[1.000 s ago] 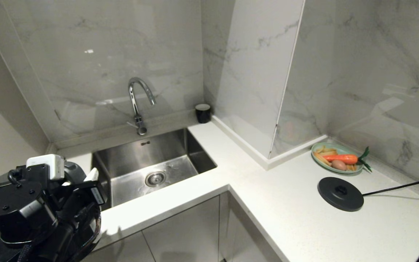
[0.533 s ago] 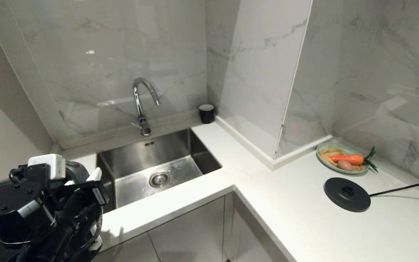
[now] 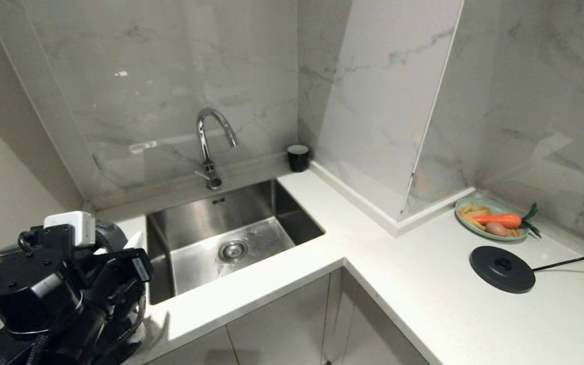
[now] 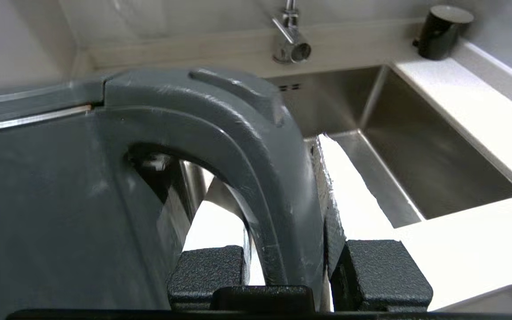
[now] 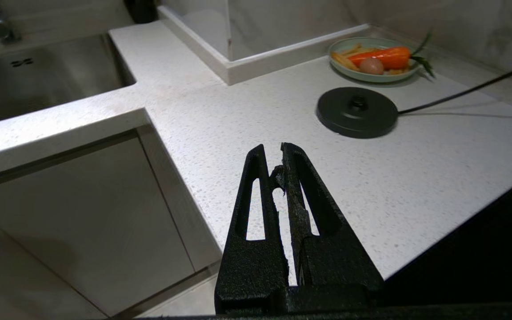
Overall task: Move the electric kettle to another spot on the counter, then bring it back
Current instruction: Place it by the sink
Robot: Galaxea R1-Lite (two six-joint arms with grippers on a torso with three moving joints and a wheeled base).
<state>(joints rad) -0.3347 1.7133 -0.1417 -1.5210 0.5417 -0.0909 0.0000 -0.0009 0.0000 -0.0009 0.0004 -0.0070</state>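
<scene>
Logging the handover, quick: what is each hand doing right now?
Left hand: closed on the loop handle of the electric kettle, beside the sink.
Right hand: closed, empty, poised over the counter.

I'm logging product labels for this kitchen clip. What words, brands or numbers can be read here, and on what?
None can be read.
Electric kettle: no lettering shows on the visible side.
Sink: small dark mark under the tap, too small to read.
Base disc: plain.
</scene>
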